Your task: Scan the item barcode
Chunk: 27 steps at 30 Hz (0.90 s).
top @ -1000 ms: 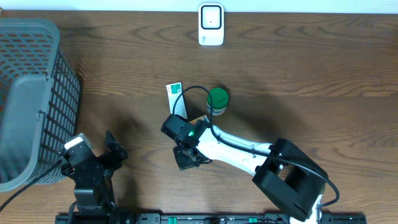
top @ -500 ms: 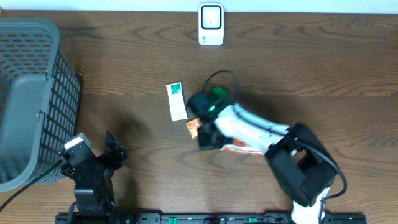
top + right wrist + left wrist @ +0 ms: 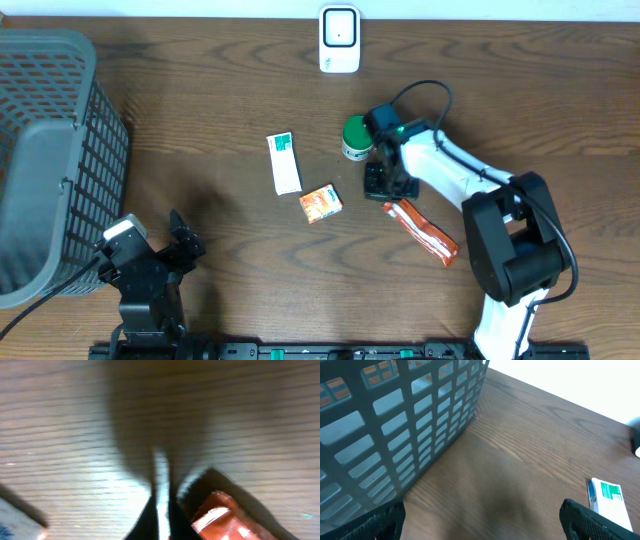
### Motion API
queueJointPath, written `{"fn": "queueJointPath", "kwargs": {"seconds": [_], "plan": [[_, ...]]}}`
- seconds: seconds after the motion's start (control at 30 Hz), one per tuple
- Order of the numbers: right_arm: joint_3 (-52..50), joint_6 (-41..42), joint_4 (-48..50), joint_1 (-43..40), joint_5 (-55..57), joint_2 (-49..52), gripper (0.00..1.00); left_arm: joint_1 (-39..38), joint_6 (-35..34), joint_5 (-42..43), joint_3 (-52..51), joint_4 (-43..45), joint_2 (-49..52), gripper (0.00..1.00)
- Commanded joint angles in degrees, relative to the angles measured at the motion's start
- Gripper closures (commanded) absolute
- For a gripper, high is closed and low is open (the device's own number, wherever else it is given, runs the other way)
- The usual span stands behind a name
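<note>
Overhead view of a dark wooden table [image 3: 560,110] with two robot arms at its near edge. The right gripper [image 3: 380,186] hangs low over the middle of the table. Its jaws are all but closed, with only a thin slit of light between them, and they hold nothing. A red packet [image 3: 422,228] lies flat just to the near right of the gripper. In the wrist view one end of the packet sits right beside the fingertips without being pinched.

A green-lidded jar [image 3: 353,138] stands just to the far left of the gripper. Further left lie a small orange box [image 3: 321,202] and a white box [image 3: 284,162]. The white scanner [image 3: 339,38] stands at the far edge, well apart from all of them.

The left gripper [image 3: 160,238] rests near left beside a grey basket [image 3: 40,150], jaws spread wide and empty.

This looks like the pick-up step, with nothing yet lifted. If the packet is the target, the next move calls for parting the jaws, closing them across the packet's end, then carrying its barcode to face the scanner.
</note>
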Motion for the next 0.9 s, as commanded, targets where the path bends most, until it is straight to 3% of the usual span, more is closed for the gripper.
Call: {"fn": "queueJointPath", "kwargs": {"seconds": [0.0, 0.2, 0.27, 0.57, 0.87], "plan": [[5.6, -6.54, -3.96, -1.46, 1.03, -0.48, 0.85, 0.24, -0.28, -0.17, -0.15, 0.04, -0.09, 0.01], [11.76, -12.55, -13.66, -1.92, 1.05, -5.75, 0.24, 0.24, -0.28, -0.17, -0.15, 0.04, -0.09, 0.01], [11.78, -15.19, -15.76, -2.1, 1.05, -8.02, 0.09, 0.24, -0.28, -0.17, -0.15, 0.04, -0.09, 0.01], [7.91, -31.56, -23.54, -7.34, -2.47, -9.55, 0.01, 0.24, -0.28, -0.17, -0.15, 0.04, -0.09, 0.01], [-4.92, -38.05, -10.27, -9.88, -3.52, -9.53, 0.01, 0.24, -0.28, -0.17, -0.15, 0.04, -0.09, 0.01]]}}
